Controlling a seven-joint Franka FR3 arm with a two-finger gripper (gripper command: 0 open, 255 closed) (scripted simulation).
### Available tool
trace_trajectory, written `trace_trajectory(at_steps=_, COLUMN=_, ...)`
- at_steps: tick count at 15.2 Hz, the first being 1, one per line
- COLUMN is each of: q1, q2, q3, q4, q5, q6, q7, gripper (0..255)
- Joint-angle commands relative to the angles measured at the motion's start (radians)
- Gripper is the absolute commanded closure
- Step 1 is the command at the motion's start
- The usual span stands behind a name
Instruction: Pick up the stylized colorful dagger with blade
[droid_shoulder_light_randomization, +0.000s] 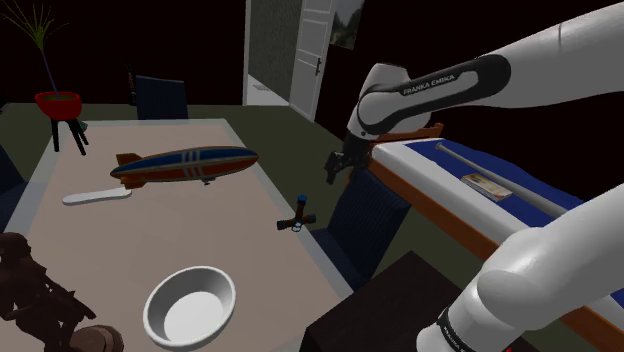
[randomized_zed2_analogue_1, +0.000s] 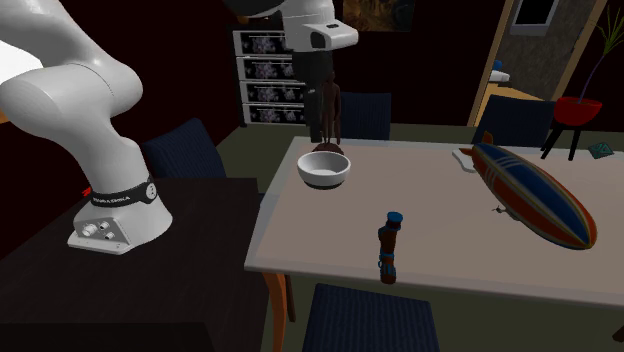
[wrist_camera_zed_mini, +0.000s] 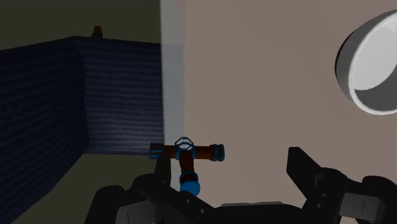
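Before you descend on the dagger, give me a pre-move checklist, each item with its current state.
1. End effector open: ok, the fingers stand apart.
2. Dagger in sight: ok, it is on the table, close to the edge by the blue chair.
3. Dagger centred between the fingers: not ok, it sits in front of one finger, off the midline.
4. Clear space around the dagger: ok, the white bowl and the toy airship lie well apart from it.
5. Which way the blade points: cannot tell.
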Motion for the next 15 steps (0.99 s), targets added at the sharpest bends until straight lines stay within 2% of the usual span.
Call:
trace_trajectory(at_steps=1, q1=-0.005, q2=0.08, q3=0.005, q4=0.027, q5=-0.01, q6=0.063, q7=0.012, gripper=0)
trace_trajectory(at_steps=8, q1=-0.015, q2=0.359, q3=0.014, q4=0.134, q5=-0.068, q6=0.256, q7=0.073, gripper=0)
trace_trajectory(at_steps=15, q1=-0.003, q2=0.638, q3=-0.012, q4=0.309, q5=-0.143, q6=0.379, q7=0.149, gripper=0)
